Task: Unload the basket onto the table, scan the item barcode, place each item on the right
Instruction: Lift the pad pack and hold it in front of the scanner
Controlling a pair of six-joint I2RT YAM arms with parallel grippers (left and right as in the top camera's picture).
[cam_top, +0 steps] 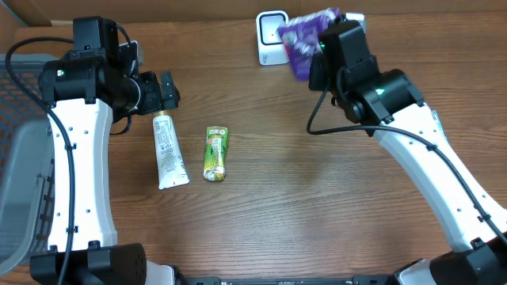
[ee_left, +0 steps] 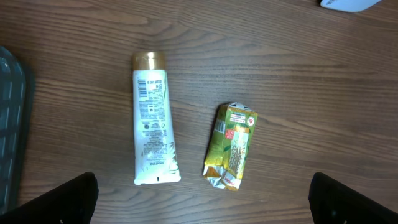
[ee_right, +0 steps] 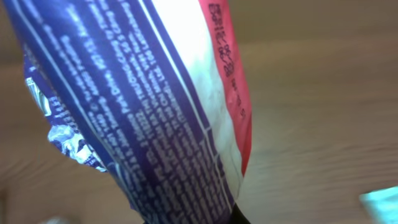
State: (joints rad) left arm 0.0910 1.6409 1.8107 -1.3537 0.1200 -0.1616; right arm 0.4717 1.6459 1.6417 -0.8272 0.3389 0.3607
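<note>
Far left edge: grey mesh basket (cam_top: 14, 150), only part of it in view. Left gripper (cam_top: 165, 90) hovers over the wooden table (cam_top: 317, 206), jaws spread wide, nothing between them. In the left wrist view its two dark fingertips (ee_left: 68, 199) sit at the bottom corners, well apart.

Just below the left gripper lies a white tube (cam_top: 168, 150) with a gold cap. It is flat on the table, cap toward the far edge, and the printed back with a small barcode faces up (ee_left: 154, 118). Just beside it on the right, not touching, is a crumpled green-yellow carton (cam_top: 215, 153), also lying flat, roughly parallel to the tube (ee_left: 231, 146).

Centre-right, at the far edge: a white barcode scanner (cam_top: 269, 38) stands on the table. A white shape at the top right corner of the left wrist view is probably this same unit, but it is cut off.

Purple snack packet (cam_top: 305, 36) is up off the table, clamped in the right gripper (cam_top: 318, 57), whose jaws are pinched nearly closed on it. From overhead the packet overlaps the scanner's right side and hangs tilted in front of it. Cannot tell whether it touches the scanner.

The right wrist view is filled by the packet (ee_right: 124, 106): purple panel with white small print, a white stripe and a red edge. No barcode can be made out on this face.
</note>
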